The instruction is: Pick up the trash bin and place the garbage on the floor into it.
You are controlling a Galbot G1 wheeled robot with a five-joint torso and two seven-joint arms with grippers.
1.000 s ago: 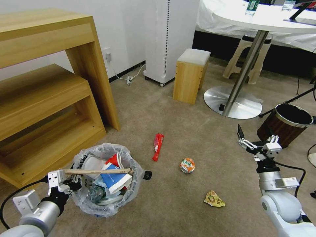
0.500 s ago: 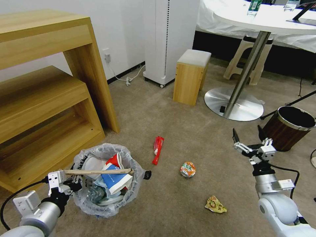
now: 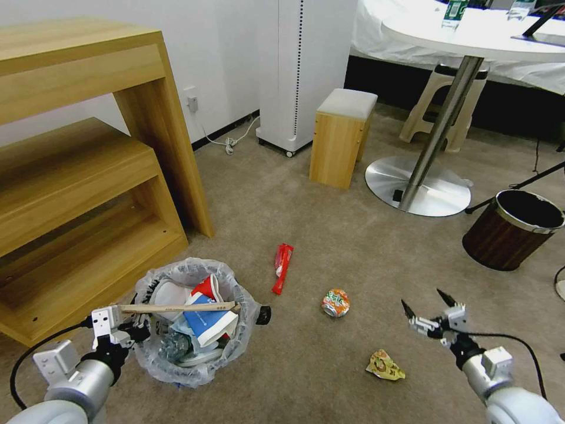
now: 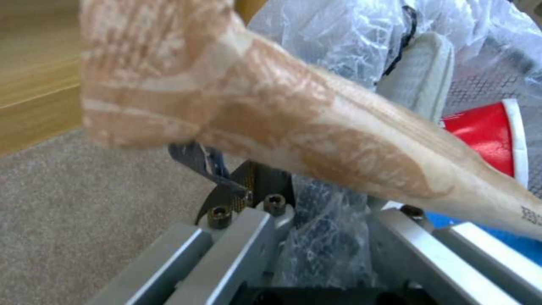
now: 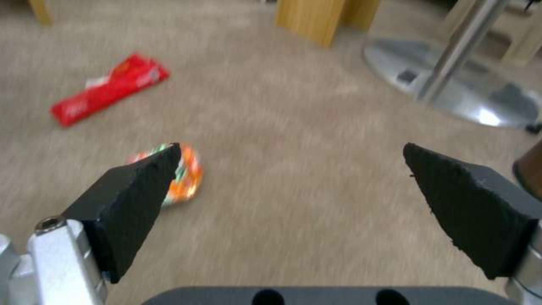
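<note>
The left gripper [image 3: 136, 330] is clamped on the left rim of the trash bin [image 3: 238, 347], its fingers pinching the crinkly plastic bag [image 4: 322, 250] that lines it. The bin sits on the beige carpet [image 3: 329, 377] just in front of the wooden shelf unit [image 3: 76, 176] and holds a wooden stick [image 3: 176, 307] lying across its top, a red paper cup [image 3: 204, 288], a blue paper cup [image 3: 206, 323] and a white slipper [image 3: 168, 292]. 3 pieces of garbage lie on the carpet: a red wrapper [image 3: 282, 267], a crushed orange-and-green can [image 3: 335, 302] and a crumpled yellow wrapper [image 3: 384, 364]. The right gripper [image 3: 428, 306] hangs low above the floor with its 2 black fingers [image 5: 135, 199] spread wide apart, holding nothing, to the right of the can and just beyond the yellow wrapper. A dark wood-look bin [image 3: 513, 229] stands well apart at the right.
</note>
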